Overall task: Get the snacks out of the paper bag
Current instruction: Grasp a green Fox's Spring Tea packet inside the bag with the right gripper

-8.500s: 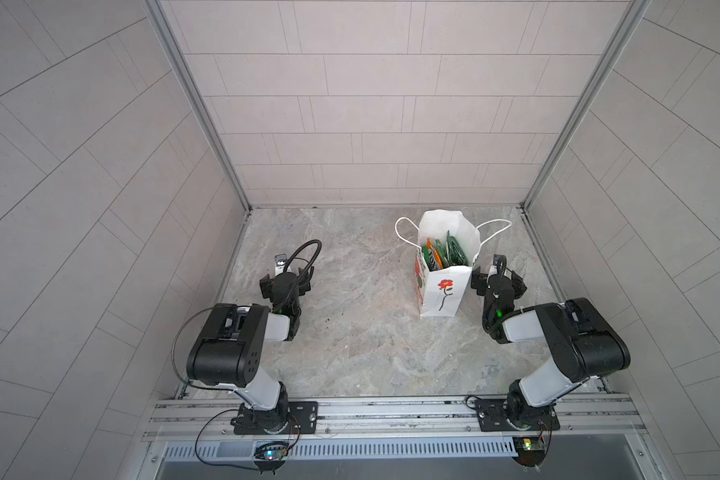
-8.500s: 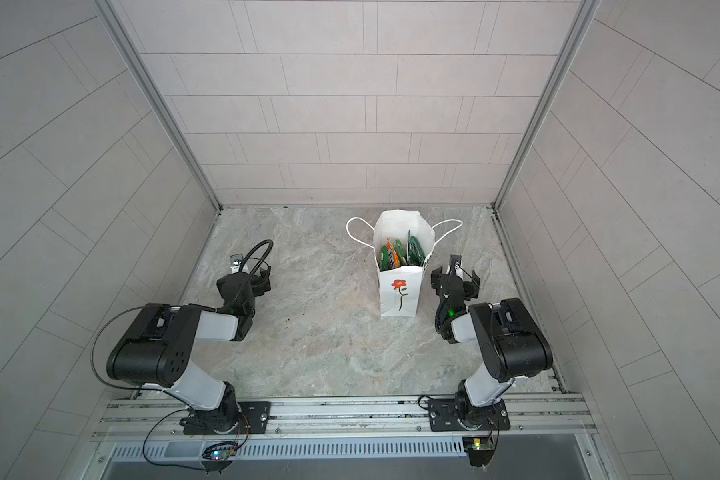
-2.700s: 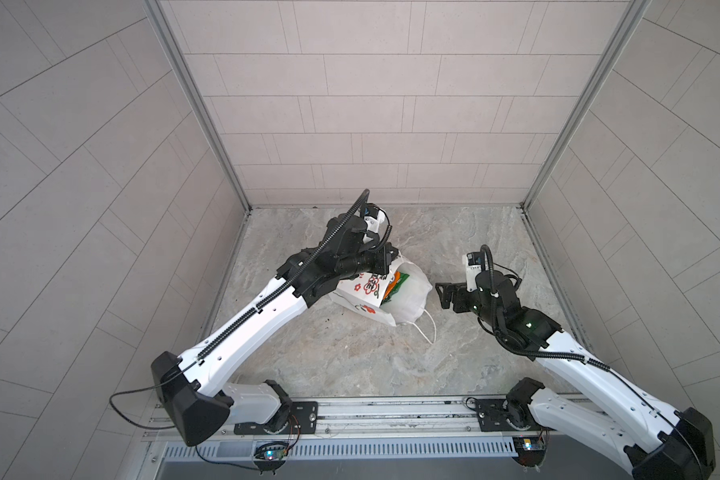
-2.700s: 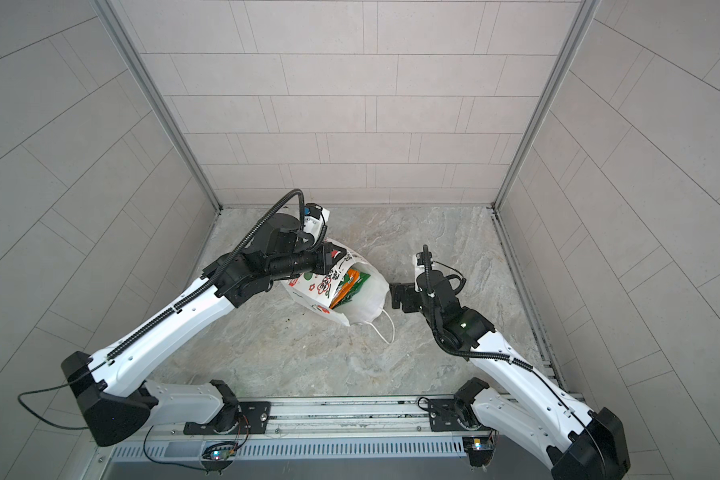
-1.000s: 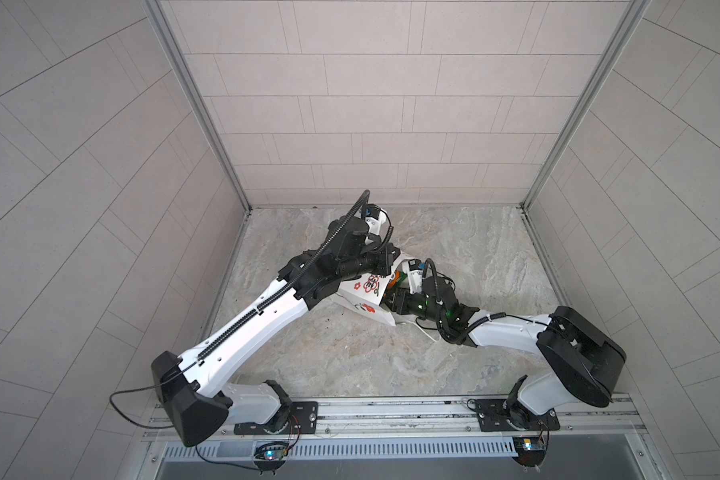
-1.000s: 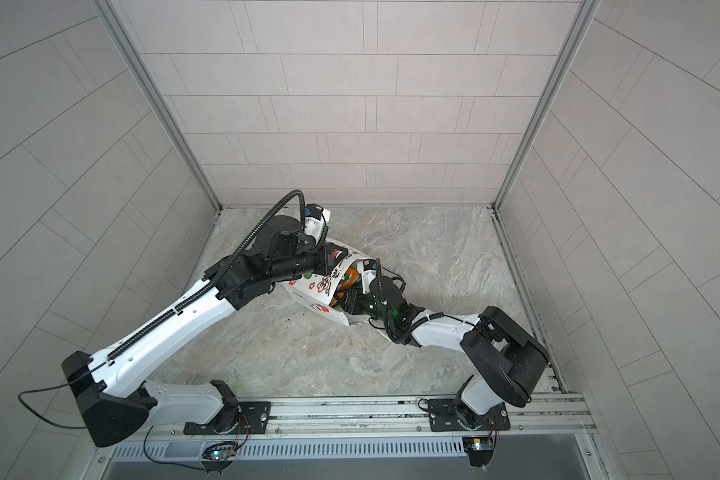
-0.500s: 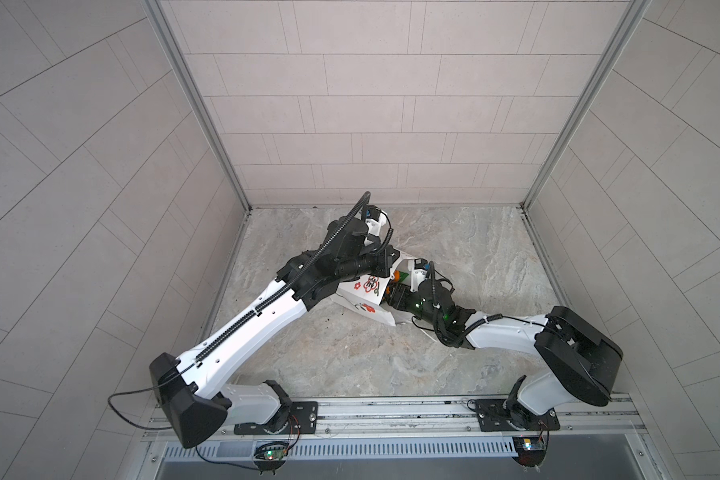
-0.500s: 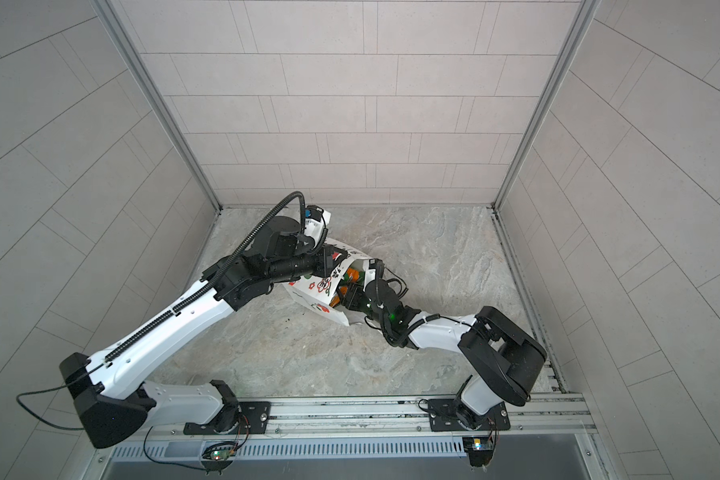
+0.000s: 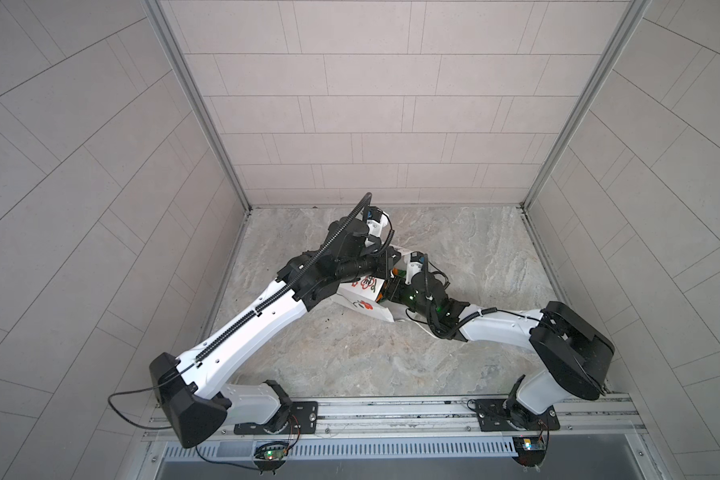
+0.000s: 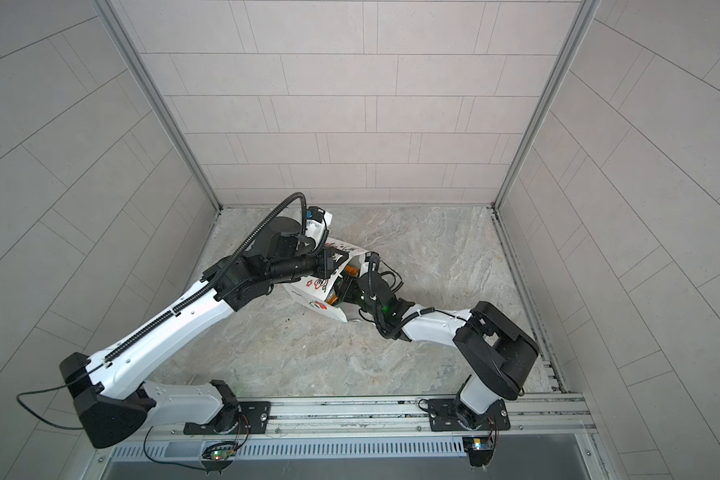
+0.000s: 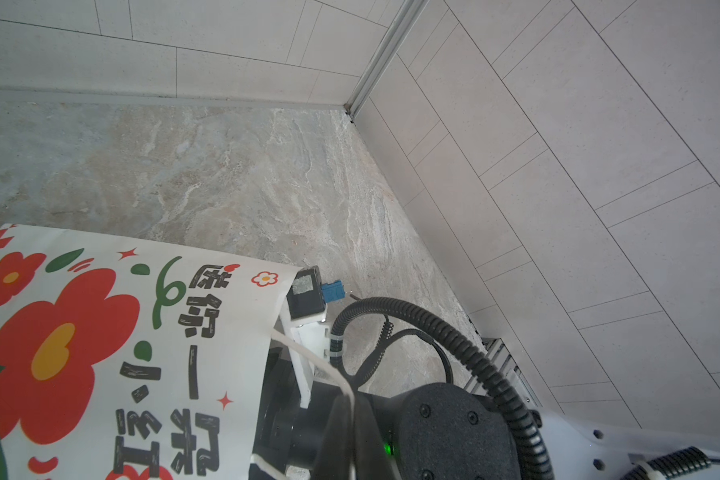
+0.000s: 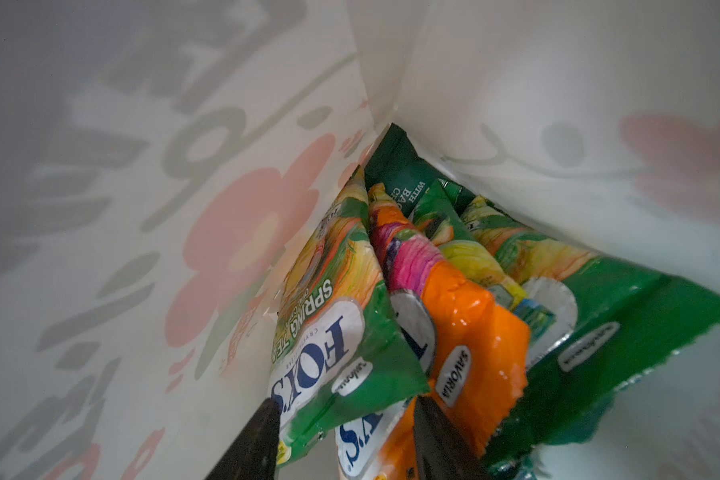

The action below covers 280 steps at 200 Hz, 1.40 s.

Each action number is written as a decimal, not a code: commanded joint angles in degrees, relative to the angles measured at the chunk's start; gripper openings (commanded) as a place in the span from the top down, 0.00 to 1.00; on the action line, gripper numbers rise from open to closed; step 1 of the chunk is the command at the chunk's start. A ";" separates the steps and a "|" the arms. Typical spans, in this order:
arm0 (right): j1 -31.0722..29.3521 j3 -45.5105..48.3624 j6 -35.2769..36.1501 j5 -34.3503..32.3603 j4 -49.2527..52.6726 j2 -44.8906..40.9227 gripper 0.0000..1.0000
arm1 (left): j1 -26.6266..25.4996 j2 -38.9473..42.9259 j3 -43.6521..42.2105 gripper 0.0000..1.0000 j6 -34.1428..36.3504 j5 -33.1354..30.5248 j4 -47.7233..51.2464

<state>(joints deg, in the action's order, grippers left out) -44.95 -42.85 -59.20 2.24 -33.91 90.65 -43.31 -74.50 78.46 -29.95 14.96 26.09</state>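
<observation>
White paper bag [image 9: 364,297], tipped sideways on the marble tabletop [image 9: 466,249], was held by its cord handle in the closed left gripper [image 9: 387,266], fingertips in view, while the right gripper [image 12: 346,404] inside held its fingers apart astride a green FOX'S packet [image 12: 329,332], the dark green crisp bag [image 12: 391,166] mostly buried behind.

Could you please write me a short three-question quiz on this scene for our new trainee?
1. True or false: the paper bag stands upright.
2. Where is the right gripper? A) inside the paper bag's mouth; B) parked at its own base; C) hovering high above the bag.
3. In the right wrist view, how many orange packets show among the green packets?
Key: 1 false, it is tipped over; 2 A; 3 one.
</observation>
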 commanded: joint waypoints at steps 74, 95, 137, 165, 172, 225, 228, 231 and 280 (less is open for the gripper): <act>-0.06 -5.12 -2.53 3.44 -2.74 7.48 0.47 | -0.97 1.37 0.21 1.00 1.29 1.64 -0.24; -0.06 -5.96 -3.42 4.36 -5.20 9.47 0.47 | -0.97 1.52 0.31 1.00 1.46 1.58 -0.01; -0.10 -7.26 -2.41 5.07 -7.17 10.62 0.85 | -0.93 2.41 0.25 1.00 2.40 -1.21 1.56; 0.04 -5.96 -0.60 5.14 -6.28 8.18 1.00 | -0.92 3.51 -0.10 1.00 2.97 -7.14 3.79; 0.04 -5.45 -0.27 5.21 -6.00 7.16 1.00 | -0.98 3.73 -0.14 1.00 3.12 -8.94 4.61; 0.73 -2.61 4.85 6.15 1.19 -0.32 1.00 | -0.97 6.17 -1.63 1.00 3.15 -19.26 7.43; 0.74 -2.53 5.26 6.14 1.86 -0.85 1.00 | -0.94 6.31 -1.60 1.00 3.15 -19.65 7.55; 0.82 -2.43 5.64 6.09 2.44 -1.28 1.00 | -0.94 6.44 -1.71 1.00 3.23 -19.96 7.57; 1.15 -0.57 10.25 6.61 9.17 -9.24 1.00 | -0.98 7.13 -2.34 1.00 3.02 -21.64 7.49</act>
<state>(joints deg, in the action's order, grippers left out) -44.38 -43.77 -52.56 9.04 -28.51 85.89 -43.97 -68.66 76.53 -27.42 -4.01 33.30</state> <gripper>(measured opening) 0.048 0.043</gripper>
